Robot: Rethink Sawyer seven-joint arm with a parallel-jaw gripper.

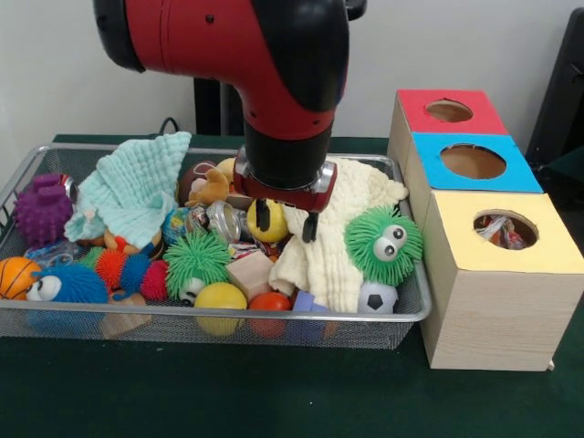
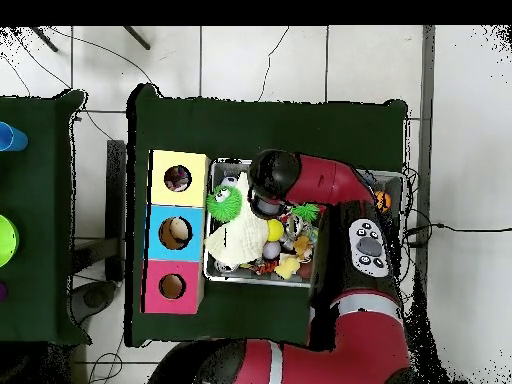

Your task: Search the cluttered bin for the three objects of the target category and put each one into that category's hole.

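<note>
The silver wire-mesh bin (image 1: 415,310) is full of toys and cloths; it also shows in the overhead view (image 2: 209,272). My gripper (image 1: 286,222) hangs over the bin's middle, at the left edge of the cream cloth (image 1: 342,242). Its fingers (image 1: 263,215) are apart and hold nothing. A yellow ball (image 1: 274,228) lies just behind them. The yellow-topped box (image 1: 497,274) stands right of the bin, and white printed fabric (image 1: 493,230) shows inside its hole (image 1: 518,219). No printed bundle shows clearly in the bin. In the overhead view the arm (image 2: 300,178) covers the gripper.
The blue-topped box (image 1: 520,169) and red-topped box (image 1: 415,105) stand behind the yellow one. A mint cloth (image 1: 137,187), green spiky balls (image 1: 383,245) (image 1: 196,260), a purple spiky toy (image 1: 41,208), a small basketball (image 1: 14,276) and a mini football (image 1: 377,298) crowd the bin.
</note>
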